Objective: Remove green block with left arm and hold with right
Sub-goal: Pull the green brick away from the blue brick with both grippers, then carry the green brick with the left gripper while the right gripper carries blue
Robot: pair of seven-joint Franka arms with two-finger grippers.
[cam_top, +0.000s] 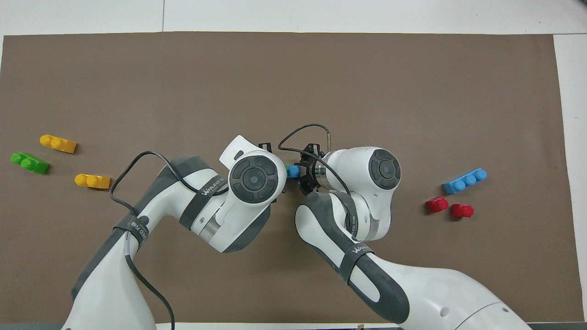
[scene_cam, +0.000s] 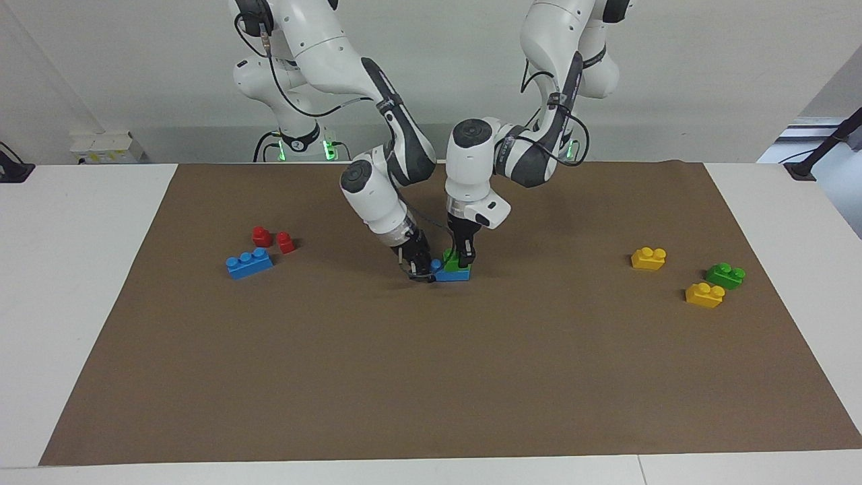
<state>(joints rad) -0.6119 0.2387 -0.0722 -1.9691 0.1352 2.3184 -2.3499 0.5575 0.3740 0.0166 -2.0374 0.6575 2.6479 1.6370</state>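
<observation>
A green block (scene_cam: pixel 450 259) sits on top of a blue brick (scene_cam: pixel 454 274) in the middle of the brown mat (scene_cam: pixel 431 377). My left gripper (scene_cam: pixel 462 259) comes straight down on it, fingers shut on the green block. My right gripper (scene_cam: pixel 423 269) reaches in tilted from the right arm's end and is shut on the blue brick's end. In the overhead view only the blue brick's end (cam_top: pixel 292 171) shows between the two wrists; the green block is hidden there. A second green block (scene_cam: pixel 725 275) lies toward the left arm's end.
Two yellow bricks (scene_cam: pixel 648 258) (scene_cam: pixel 704 295) lie beside the second green block. A second blue brick (scene_cam: pixel 249 263) and two red pieces (scene_cam: pixel 262 236) (scene_cam: pixel 285 242) lie toward the right arm's end.
</observation>
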